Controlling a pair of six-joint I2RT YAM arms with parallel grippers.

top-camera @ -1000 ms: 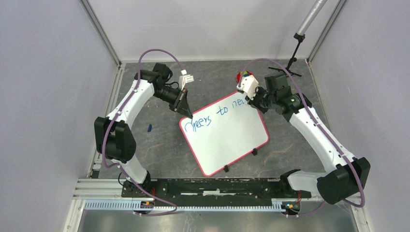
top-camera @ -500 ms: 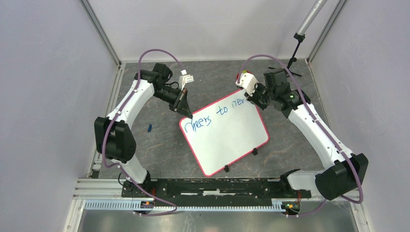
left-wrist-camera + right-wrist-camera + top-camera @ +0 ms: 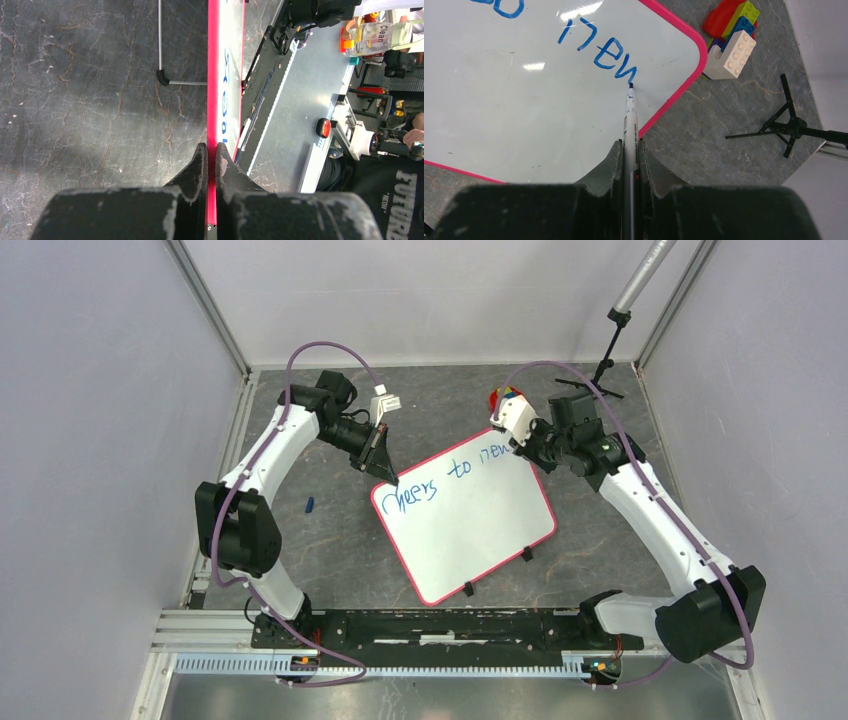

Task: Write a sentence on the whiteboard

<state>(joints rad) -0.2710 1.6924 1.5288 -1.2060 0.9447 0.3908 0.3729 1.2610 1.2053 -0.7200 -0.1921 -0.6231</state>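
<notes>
On table [image 3: 335, 550], whiteboard [image 3: 470, 530] propped up at a slant, left hand [image 3: 211, 151] pinching its rim, right hand [image 3: 630, 148] clamping marker [image 3: 630, 122].

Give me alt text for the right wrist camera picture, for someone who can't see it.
The right gripper clamps a marker whose tip is on the whiteboard at the end of blue lettering reading "new", near the board's pink-rimmed corner. Beyond that corner, coloured toy bricks and a black tripod stand sit on the grey table.

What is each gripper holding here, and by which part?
The right gripper holds a marker by its barrel, tip on the whiteboard. The left gripper pinches the whiteboard by its pink rim, near a corner.
</notes>
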